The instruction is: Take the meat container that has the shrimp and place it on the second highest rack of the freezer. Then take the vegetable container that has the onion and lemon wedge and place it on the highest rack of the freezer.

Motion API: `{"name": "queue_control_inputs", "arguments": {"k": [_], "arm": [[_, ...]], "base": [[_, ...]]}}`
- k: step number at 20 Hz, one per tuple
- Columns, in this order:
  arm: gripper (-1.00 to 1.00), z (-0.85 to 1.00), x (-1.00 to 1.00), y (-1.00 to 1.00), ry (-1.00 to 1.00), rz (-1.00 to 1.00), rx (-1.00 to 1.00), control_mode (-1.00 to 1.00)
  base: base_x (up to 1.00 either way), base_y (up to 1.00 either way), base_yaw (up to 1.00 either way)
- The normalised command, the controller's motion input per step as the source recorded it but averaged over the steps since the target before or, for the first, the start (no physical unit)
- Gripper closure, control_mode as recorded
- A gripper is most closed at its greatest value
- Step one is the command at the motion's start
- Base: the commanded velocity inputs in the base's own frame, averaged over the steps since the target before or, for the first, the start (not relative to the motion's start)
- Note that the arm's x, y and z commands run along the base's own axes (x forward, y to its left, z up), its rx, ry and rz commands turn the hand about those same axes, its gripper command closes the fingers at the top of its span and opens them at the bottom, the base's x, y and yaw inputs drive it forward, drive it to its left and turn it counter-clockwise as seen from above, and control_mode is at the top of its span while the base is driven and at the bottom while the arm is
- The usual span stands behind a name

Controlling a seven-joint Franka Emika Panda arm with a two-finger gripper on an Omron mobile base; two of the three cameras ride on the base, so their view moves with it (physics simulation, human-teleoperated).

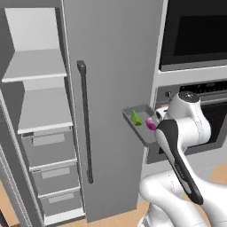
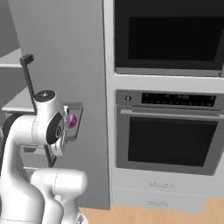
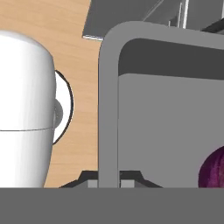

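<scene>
Vegetable container [image 1: 140, 120] hangs beside freezer [image 1: 111, 88] door edge, hand [image 3: 109, 177] gripping rim.

Lemon wedge [image 1: 136, 118] lies left of onion [image 1: 150, 124] in tray [image 1: 133, 127].

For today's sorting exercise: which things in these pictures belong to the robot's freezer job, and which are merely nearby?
Belonging to the job:
vegetable container
onion
lemon wedge
freezer
highest rack
end effector

Merely nearby:
oven
freezer drawers
wooden floor
</scene>
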Motion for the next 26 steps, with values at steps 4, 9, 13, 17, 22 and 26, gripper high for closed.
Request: {"name": "queue_control_inputs", "arguments": {"k": [4,9,13,17,22,26], "arm": [[1.00,0.00,0.00,0.00,0.00,0.00,0.00,1.00],[1.00,0.00,0.00,0.00,0.00,0.00,0.00,1.00],[1.00,0.00,0.00,0.00,0.00,0.00,0.00,1.00],[1.00,0.00,0.00,0.00,0.00,0.00,0.00,1.00],[1.00,0.00,0.00,0.00,0.00,0.00,0.00,1.00],[1.00,0.00,0.00,0.00,0.00,0.00,0.00,1.00]], "base": [[0.02,1.00,0.00],[0.03,0.61,0.00],[0.02,0.19,0.01],[0.09,0.42,0.01],[0.19,0.55,0.00],[0.28,0.00,0.00]]}}
